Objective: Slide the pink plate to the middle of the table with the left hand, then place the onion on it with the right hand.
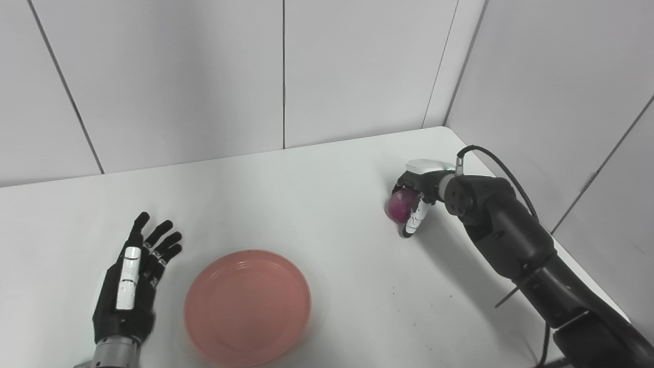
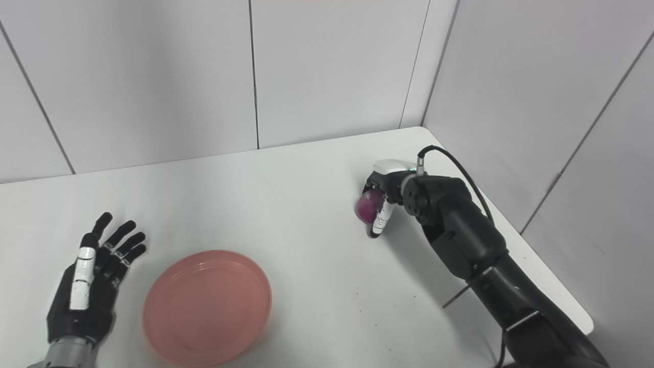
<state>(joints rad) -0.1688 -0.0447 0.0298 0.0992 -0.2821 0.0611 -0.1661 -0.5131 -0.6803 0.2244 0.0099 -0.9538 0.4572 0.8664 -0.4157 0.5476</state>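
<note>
Starting with the left eye view, we list: pink plate (image 1: 247, 306) empty on the white table (image 1: 317, 204), near edge; left hand (image 1: 134, 278) just beside it, fingers spread, holding nothing. Right eye view, we list: right hand (image 2: 382, 200) wrapped around the purple onion (image 2: 367, 206), well apart from the plate, toward the table's far right.

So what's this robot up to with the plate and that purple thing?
Its right hand is closed around a red onion near the table's far right side, low over the surface or resting on it. The pink plate sits empty near the front of the white table. The left hand rests open just left of the plate, not touching it. The onion has yet to reach the plate.
</note>
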